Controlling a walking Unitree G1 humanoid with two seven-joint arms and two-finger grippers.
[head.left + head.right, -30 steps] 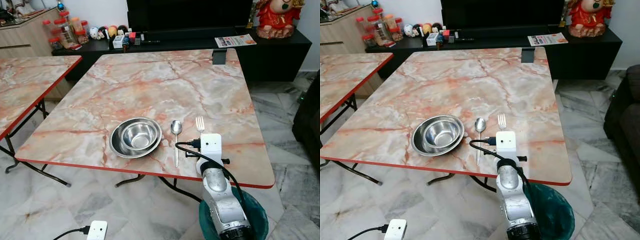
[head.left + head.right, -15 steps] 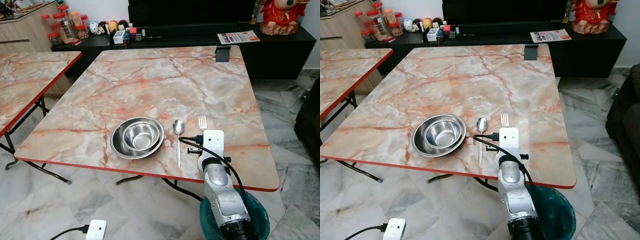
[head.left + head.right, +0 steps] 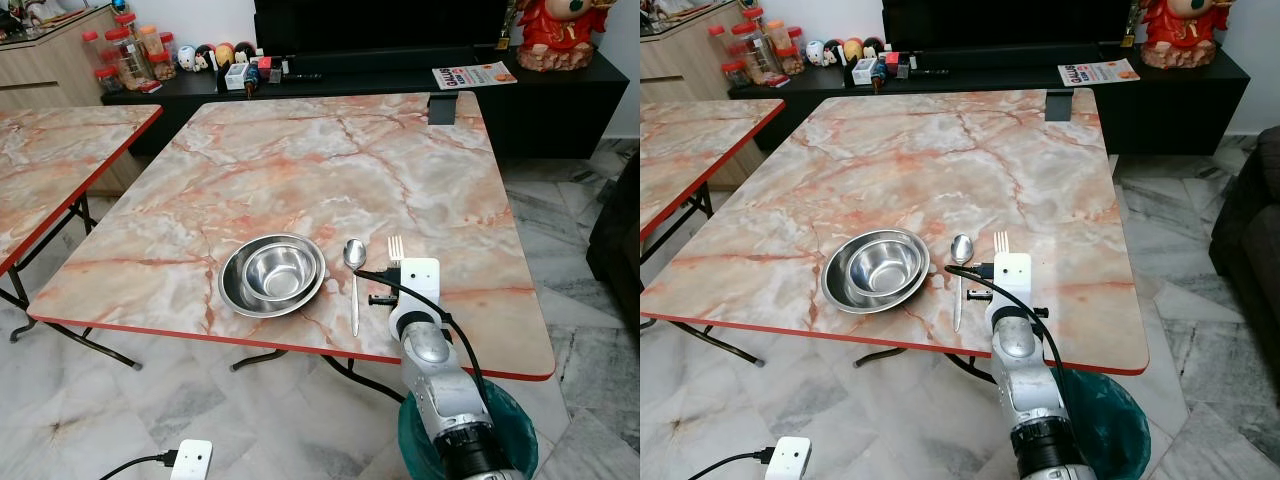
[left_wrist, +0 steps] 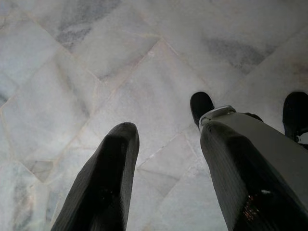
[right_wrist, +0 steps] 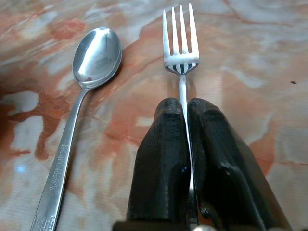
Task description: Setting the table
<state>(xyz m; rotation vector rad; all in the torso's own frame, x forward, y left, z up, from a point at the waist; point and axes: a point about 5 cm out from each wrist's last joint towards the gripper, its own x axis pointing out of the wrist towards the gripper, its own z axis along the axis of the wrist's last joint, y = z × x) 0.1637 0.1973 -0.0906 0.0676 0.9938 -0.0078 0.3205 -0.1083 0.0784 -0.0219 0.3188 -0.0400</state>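
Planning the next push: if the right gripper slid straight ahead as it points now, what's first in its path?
Likely nothing: beyond the fork pinched in the right gripper lies bare marble table.

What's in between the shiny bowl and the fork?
The spoon lies between the steel bowl and the fork, flat on the marble table. Both eye views show it. The right end effector is shut on the fork's handle.
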